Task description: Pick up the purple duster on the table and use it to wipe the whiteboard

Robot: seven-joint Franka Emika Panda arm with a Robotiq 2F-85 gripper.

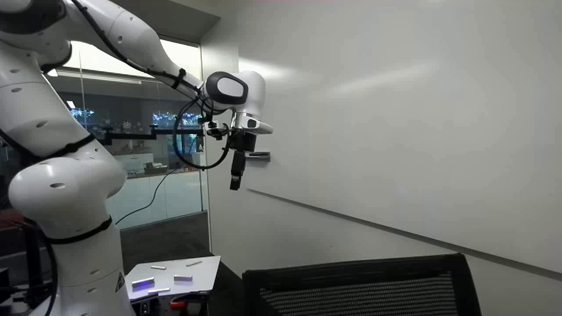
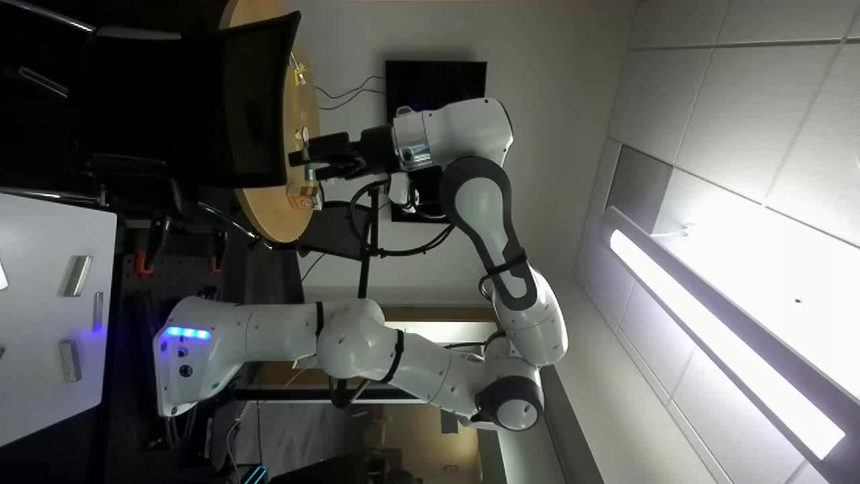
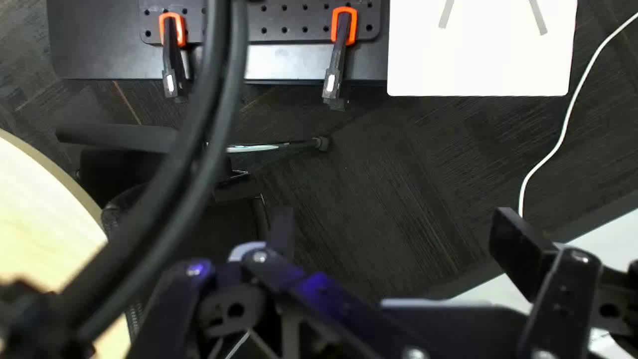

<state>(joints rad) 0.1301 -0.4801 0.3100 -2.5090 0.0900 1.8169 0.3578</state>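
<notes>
White and glossy, the whiteboard rises beyond the right edge of the table in an exterior view, as a robot arm stands at the left edge. Past the far right corner and well above it, the gripper points down, and in the wrist view we see its fingers spread wide apart. The block we take for the purple duster, bluish-violet along one face, lies near the table's left edge (the arm's base stands nearby). We spot a paler block toward the right edge and three slim sticks: one along the near edge, two toward the far corners. A black chair stands beyond the near right corner.
</notes>
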